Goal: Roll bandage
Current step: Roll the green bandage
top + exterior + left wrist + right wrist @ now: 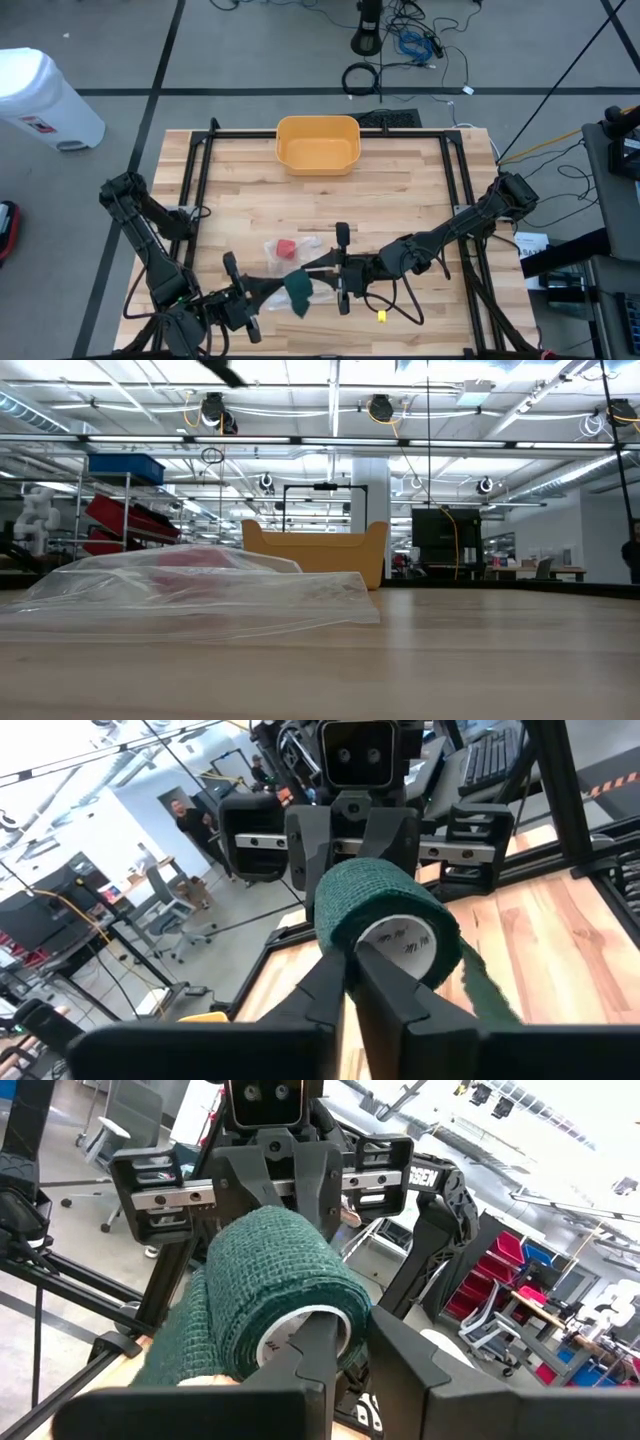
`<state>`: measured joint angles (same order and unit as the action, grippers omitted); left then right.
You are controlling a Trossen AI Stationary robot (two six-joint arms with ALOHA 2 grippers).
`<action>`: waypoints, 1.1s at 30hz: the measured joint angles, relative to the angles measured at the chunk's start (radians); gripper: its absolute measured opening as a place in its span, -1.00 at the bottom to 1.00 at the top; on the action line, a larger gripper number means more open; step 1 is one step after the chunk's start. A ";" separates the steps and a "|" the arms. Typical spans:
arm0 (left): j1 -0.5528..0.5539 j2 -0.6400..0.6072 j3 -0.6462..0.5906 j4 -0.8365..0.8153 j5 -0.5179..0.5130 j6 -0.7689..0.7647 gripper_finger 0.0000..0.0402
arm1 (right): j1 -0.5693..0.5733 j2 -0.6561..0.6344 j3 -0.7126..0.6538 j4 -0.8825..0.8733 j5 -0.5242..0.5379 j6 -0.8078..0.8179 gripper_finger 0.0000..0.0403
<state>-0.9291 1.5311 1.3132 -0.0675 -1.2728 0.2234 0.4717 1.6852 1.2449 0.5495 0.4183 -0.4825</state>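
- The rolling step is judged to be in hand: the green bandage roll (298, 292) is held up off the table between the two arms, near its front edge, with a loose tail hanging.
- Next, a turn of the roll against a steady hold seems called for, to wind in the tail.
- The left gripper (352, 965) is clamped on the roll's core rim.
- The right gripper (345, 1342) is likewise pinched on the rim.

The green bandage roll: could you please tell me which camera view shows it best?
The right wrist view shows the green bandage roll best: large, with its woven texture, core and hanging tail. The left wrist view also shows it close, from its other end. The high view gives only a small dark green patch between both grippers. The low view misses it.
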 joint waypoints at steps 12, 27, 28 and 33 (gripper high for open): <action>0.010 0.000 0.000 0.007 0.001 -0.008 -0.38 | 0.000 0.000 0.000 0.008 -0.001 0.004 -0.78; 0.026 0.000 0.000 0.005 -0.004 -0.007 -0.48 | 0.000 0.000 0.000 0.008 0.000 0.002 -0.78; 0.026 0.000 0.000 0.001 -0.004 -0.007 -0.50 | 0.000 0.000 0.000 0.008 0.000 0.001 -0.78; 0.026 0.000 0.000 -0.005 0.000 -0.004 -0.59 | 0.000 0.000 0.000 0.008 0.000 0.000 -0.78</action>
<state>-0.9028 1.5311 1.3132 -0.0723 -1.2732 0.2196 0.4717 1.6852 1.2453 0.5575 0.4179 -0.4824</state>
